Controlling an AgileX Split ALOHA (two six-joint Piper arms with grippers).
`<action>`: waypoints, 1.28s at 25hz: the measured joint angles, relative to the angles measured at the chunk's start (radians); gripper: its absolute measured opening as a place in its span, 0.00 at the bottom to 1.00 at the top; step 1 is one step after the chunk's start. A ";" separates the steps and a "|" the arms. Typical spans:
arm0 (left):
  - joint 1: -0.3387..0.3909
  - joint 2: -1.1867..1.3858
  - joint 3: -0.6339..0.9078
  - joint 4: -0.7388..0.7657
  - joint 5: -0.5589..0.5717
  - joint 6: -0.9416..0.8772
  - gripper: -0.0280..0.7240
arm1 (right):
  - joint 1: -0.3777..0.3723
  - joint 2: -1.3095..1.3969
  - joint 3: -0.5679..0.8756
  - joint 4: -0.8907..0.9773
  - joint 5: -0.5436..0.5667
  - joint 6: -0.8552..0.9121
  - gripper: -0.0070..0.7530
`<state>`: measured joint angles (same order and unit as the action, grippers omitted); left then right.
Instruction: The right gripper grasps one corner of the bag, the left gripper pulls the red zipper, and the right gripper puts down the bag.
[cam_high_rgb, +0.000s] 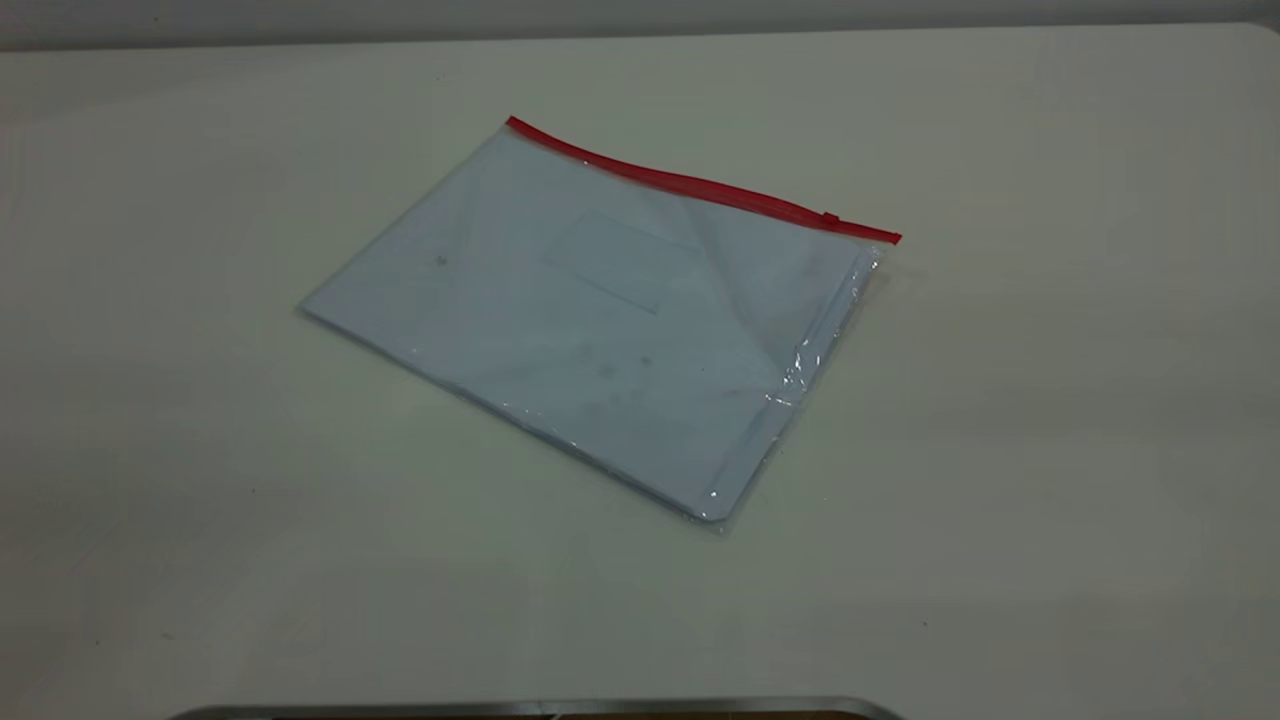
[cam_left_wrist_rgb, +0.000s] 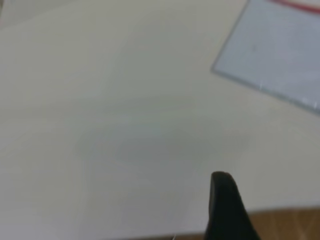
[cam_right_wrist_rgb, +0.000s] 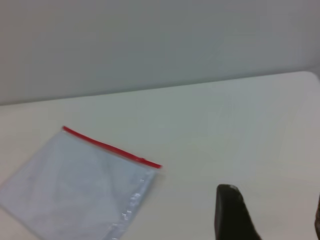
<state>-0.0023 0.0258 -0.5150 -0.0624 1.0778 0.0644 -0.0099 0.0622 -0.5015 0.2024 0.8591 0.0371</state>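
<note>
The large flat clear plastic bag (cam_high_rgb: 600, 320) lies mid-table, its thin red zipper (cam_high_rgb: 700, 185) along the far edge, slider toward the right corner (nearer the right gripper (cam_right_wrist_rgb: 270, 215), seemingly open, empty). The left gripper's (cam_left_wrist_rgb: 227, 207) opening I cannot tell.

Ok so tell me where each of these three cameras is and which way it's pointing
Exterior view: above and in front of the table, looking down at the bag with its red zipper; no arm shows.
Left wrist view: on the left arm, looking across bare table toward the bag's corner; one finger of the left gripper shows.
Right wrist view: on the right arm, facing the far wall and the bag; right gripper fingers show, spread apart.
All three views share the bag and zipper.
</note>
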 joint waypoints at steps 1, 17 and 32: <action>0.000 0.035 -0.007 0.000 -0.038 -0.010 0.72 | 0.000 0.048 0.000 0.015 -0.021 -0.018 0.58; 0.000 0.951 -0.187 -0.060 -0.579 0.061 0.72 | 0.000 1.050 0.001 0.622 -0.381 -0.679 0.71; 0.000 1.245 -0.342 -0.123 -0.621 0.079 0.72 | 0.000 1.941 -0.265 1.494 -0.408 -1.592 0.65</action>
<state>-0.0023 1.2708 -0.8575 -0.1857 0.4566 0.1433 -0.0099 2.0029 -0.7669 1.6960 0.4508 -1.5550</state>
